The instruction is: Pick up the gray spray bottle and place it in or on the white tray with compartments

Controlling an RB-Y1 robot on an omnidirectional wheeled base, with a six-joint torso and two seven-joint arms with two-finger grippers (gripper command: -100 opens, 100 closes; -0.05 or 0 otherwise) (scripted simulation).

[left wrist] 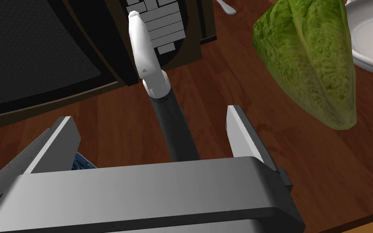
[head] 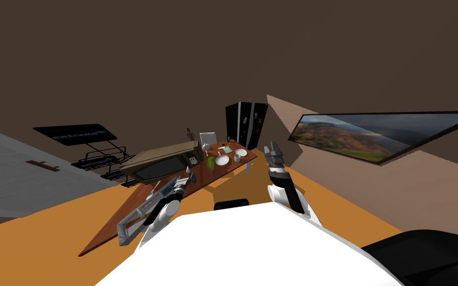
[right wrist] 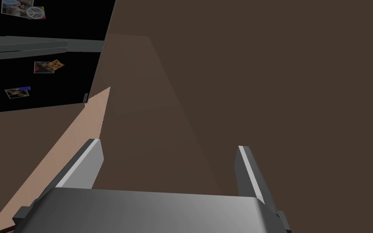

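The spray bottle [left wrist: 176, 129] has a dark grey body and a white trigger head [left wrist: 143, 52]. It sits on the brown wooden table [left wrist: 113, 117], right in front of the microwave [left wrist: 32, 52]. My left gripper [left wrist: 153, 135] is open around the bottle's body, and its fingers [left wrist: 242, 137] stand apart from the bottle's sides. In the head view this gripper [head: 182, 183] hovers over the table by the microwave's front corner. A long light grey framed tray [head: 132, 221] lies along the table's near edge beside my left arm. My right gripper [head: 274, 150] is open and raised off the table's right side.
A green lettuce head [left wrist: 311, 60] lies close to the bottle, with a white plate [left wrist: 369, 36] beyond it. The microwave [head: 161, 164] takes up the table's left part. Plates, a mug [head: 237, 157] and a white boxy thing [head: 207, 139] stand farther back. A black fridge [head: 245, 121] is behind.
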